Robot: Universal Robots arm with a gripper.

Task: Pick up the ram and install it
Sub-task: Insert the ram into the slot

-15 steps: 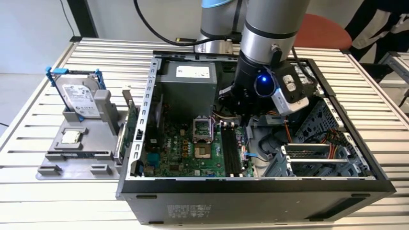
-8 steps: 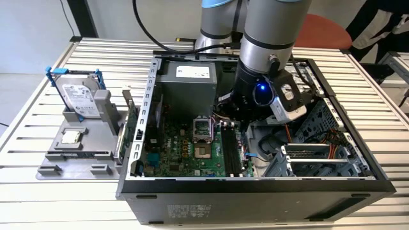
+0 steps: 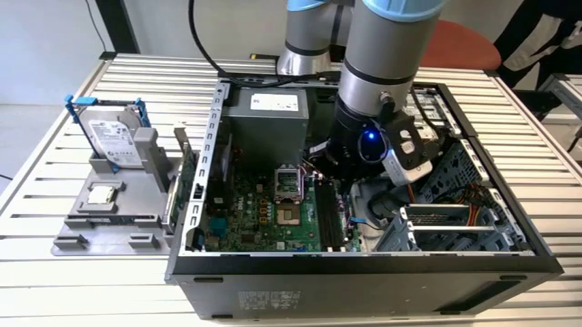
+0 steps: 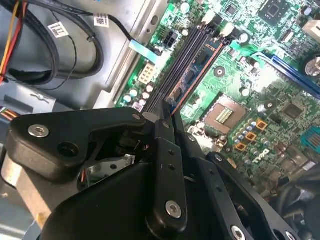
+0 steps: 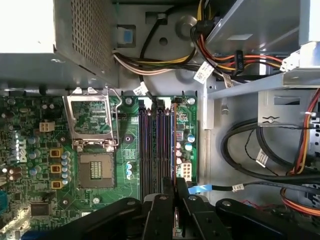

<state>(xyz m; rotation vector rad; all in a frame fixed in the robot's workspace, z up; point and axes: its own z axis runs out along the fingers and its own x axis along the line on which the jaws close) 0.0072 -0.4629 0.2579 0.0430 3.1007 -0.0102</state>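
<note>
Ram: dark-green strip (image 4: 197,67) standing on edge along the black memory slots (image 5: 150,145) of the motherboard (image 3: 264,218), its middle part between the fingers.
Gripper: (image 4: 167,117) nearly closed, pinching the ram near its middle, low inside the open computer case (image 3: 364,262).
Socket: bare processor socket (image 4: 222,112) just beside the slots.
Writing: white tags (image 5: 202,72) on cables, print unreadable.
Outside: hard drive (image 3: 114,143) on the exterior view's left.

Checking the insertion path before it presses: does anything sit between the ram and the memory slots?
Nothing visible does. In the second wrist view the ram lines up along the memory slots, with the gripper closed around its middle. The black cables lie aside, off the board.
</note>
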